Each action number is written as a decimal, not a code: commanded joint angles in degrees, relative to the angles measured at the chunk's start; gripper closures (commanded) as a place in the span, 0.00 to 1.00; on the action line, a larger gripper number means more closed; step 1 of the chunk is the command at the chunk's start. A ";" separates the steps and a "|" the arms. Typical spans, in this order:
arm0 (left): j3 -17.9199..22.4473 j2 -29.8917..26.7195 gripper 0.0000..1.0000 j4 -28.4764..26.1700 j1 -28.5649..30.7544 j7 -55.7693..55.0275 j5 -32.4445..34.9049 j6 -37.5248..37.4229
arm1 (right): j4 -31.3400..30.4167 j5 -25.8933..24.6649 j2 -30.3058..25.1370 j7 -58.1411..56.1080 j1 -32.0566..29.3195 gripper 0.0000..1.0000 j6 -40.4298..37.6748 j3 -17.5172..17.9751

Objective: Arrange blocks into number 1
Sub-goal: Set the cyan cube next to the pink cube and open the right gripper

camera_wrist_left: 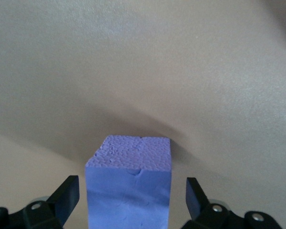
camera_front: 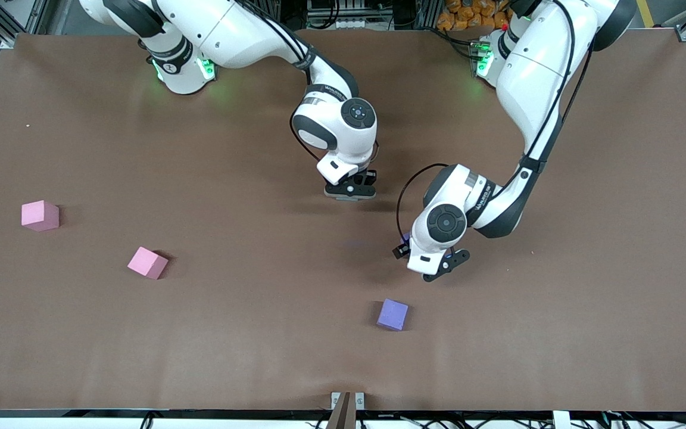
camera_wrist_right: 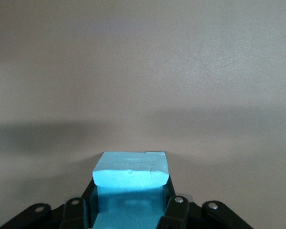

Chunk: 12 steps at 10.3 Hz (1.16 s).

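My right gripper (camera_front: 352, 192) is low over the middle of the table. In the right wrist view this gripper (camera_wrist_right: 130, 196) is shut on a light blue block (camera_wrist_right: 130, 167); its hand hides that block in the front view. My left gripper (camera_front: 435, 268) is low over the table, toward the left arm's end. In the left wrist view the left gripper (camera_wrist_left: 132, 193) is open around a blue-purple block (camera_wrist_left: 128, 155), which stands on the table with a gap on each side. A purple block (camera_front: 392, 314) lies alone, nearer to the front camera than both grippers.
Two pink cubes (camera_front: 39, 214) (camera_front: 147, 262) lie on the brown table (camera_front: 259, 333) toward the right arm's end, well apart from both grippers. A small bracket (camera_front: 347, 400) sits at the table's front edge.
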 commanded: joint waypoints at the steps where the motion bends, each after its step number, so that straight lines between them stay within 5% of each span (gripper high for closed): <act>1: 0.17 0.21 0.12 0.07 -0.42 -0.75 -0.87 -0.27 | -5.89 -0.34 -3.66 -1.21 -5.86 1.00 -0.12 5.15; 4: 0.17 0.21 0.42 0.16 -0.34 0.39 -0.70 -0.27 | -8.54 -0.34 -5.16 -1.21 -7.19 1.00 0.41 6.31; 12: -0.35 -1.46 0.43 1.04 -1.57 1.80 5.80 -0.89 | -11.09 -0.34 -5.16 -0.42 -6.93 1.00 5.51 6.23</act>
